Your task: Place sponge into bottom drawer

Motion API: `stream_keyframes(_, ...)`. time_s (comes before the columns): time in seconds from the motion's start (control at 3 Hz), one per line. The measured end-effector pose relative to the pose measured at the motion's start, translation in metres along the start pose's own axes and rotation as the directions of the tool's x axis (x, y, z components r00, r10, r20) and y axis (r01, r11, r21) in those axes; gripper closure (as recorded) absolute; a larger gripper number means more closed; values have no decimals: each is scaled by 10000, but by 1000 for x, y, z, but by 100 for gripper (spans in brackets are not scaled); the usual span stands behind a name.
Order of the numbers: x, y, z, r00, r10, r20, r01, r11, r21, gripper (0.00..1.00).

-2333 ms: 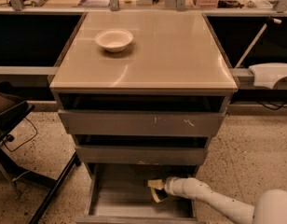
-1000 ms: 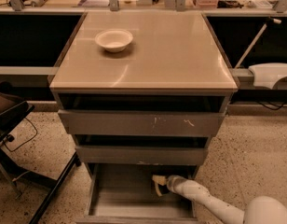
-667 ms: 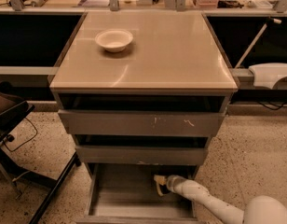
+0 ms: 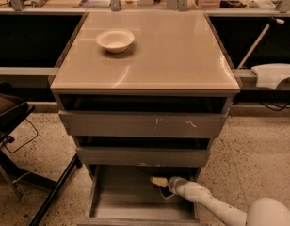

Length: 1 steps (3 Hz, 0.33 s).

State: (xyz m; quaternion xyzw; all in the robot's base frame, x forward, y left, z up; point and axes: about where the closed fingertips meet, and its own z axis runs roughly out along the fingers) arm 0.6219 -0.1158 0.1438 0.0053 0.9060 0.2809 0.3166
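You are looking down on a wide beige cabinet worktop [image 4: 173, 55] that is carrying very little, so nothing up there is getting in your way. Under it, two upper grey metal drawers with scratched fronts [image 4: 135, 124] are standing slightly ajar. Below them the bottom drawer [image 4: 121, 197], a wide shallow grey metal tray, is sitting pulled well out toward you, which is giving the arm room to come in from above. The white jointed robot arm [image 4: 211, 206] is reaching in from the lower right and slanting up and left across the right side of that open tray, probably because the base is standing off to that side. The round white bowl [image 4: 115, 40] is resting on the worktop's far left part, well apart from the work and playing no part in this job. The tool [image 4: 164, 187] is sitting at the arm's end, inside the bottom drawer's outline, near its back and right of centre, just under the front of the drawer above. It is looking open beside the small yellow rectangular sponge [image 4: 158, 181], which is sticking out to the left from its tip and seems to be resting on the drawer floor. You are judging this as the last stretch, with the sponge already in the tray. What is remaining is drawing the arm back out, while watching the overhanging drawer front close above the tool.
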Motion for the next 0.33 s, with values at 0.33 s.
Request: stream_keyframes(0.33, 0, 0, 0, 10000, 0, 0, 0, 10000, 0, 0)
